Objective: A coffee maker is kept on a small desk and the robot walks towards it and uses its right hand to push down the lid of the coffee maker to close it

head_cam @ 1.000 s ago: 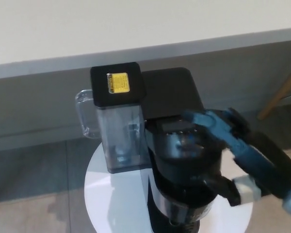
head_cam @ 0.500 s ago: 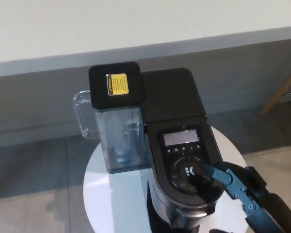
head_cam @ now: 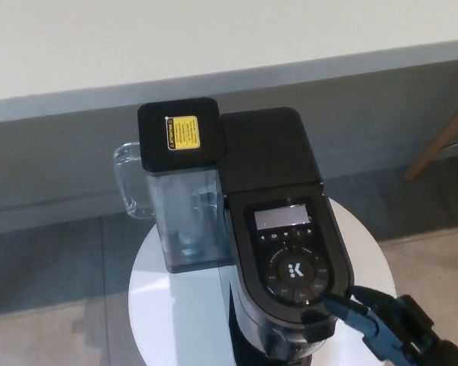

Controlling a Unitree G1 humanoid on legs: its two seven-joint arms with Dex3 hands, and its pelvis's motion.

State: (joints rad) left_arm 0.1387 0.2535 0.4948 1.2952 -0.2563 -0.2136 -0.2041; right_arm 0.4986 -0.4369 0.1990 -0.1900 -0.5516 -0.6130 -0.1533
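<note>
**Black plastic lid down, our right hand at its front edge**

Black and blue, our right hand (head_cam: 385, 324) sits nearest us at about 5 o'clock, one fingertip (head_cam: 337, 306) just beside the front rim of the lid (head_cam: 294, 263). It grips nothing; whether the remaining fingers are spread or curled we cannot tell, as the hand runs out of the picture. Our left hand is not visible.

The coffee maker (head_cam: 267, 229) stands on the small round white desk (head_cam: 168, 305), right of centre, with its clear water tank (head_cam: 185, 213) at 10 o'clock from the lid and a grey wall base behind at 12 o'clock.

We judge the lid to be stiff, smooth moulded plastic on a hinge: light to move, slippery under hard fingers, with a button panel best avoided. A push belongs on the front edge, not a grasp. The machine looks heavy enough to stay put, though the desk is small.

Against half a second ago, our fingers have slid off the dial toward 5 o'clock. A full second ago the hand was over the lid, which stood higher; now it lies flat, so we judge it closed.
</note>
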